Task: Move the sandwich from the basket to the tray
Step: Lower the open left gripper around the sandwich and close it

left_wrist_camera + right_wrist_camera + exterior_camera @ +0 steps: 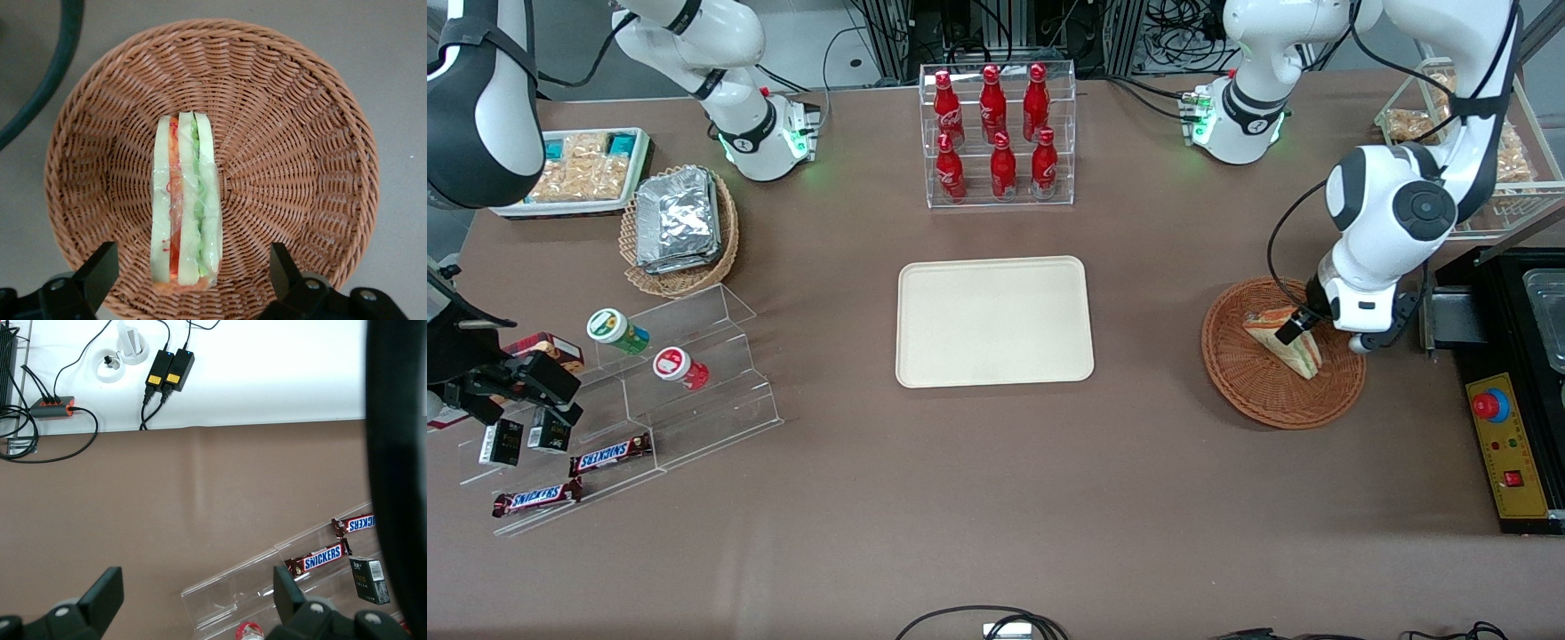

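My gripper (187, 273) hangs just above the reddish-brown basket (1263, 396) at the working arm's end of the desk (996, 498), its fingers (100, 267) spread wide apart on either side of the sandwich (185, 207) and not touching it. The sandwich stands on edge inside the basket, its orange-red, white and green layers facing up. The cream tray (994, 321) lies bare at mid-desk, well apart from the basket.
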{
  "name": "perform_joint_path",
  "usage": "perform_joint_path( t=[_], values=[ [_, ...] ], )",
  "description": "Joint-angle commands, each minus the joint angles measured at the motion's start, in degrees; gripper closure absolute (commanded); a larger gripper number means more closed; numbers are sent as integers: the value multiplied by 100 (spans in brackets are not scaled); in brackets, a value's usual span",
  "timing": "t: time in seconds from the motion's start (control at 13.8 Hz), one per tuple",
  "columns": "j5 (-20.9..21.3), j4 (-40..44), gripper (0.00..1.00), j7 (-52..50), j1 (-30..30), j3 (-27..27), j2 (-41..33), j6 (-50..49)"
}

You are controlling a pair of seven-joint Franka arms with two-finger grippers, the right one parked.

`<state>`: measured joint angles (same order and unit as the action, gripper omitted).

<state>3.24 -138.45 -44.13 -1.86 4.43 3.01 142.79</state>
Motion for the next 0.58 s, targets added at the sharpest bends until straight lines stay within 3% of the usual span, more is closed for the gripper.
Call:
perform_joint_path(
  t=[0.0,0.51],
  values=[
    [54,-225,0,-140,-51,-65,182,564],
    [54,-340,0,-315,-42,-215,622,1225]
  ],
)
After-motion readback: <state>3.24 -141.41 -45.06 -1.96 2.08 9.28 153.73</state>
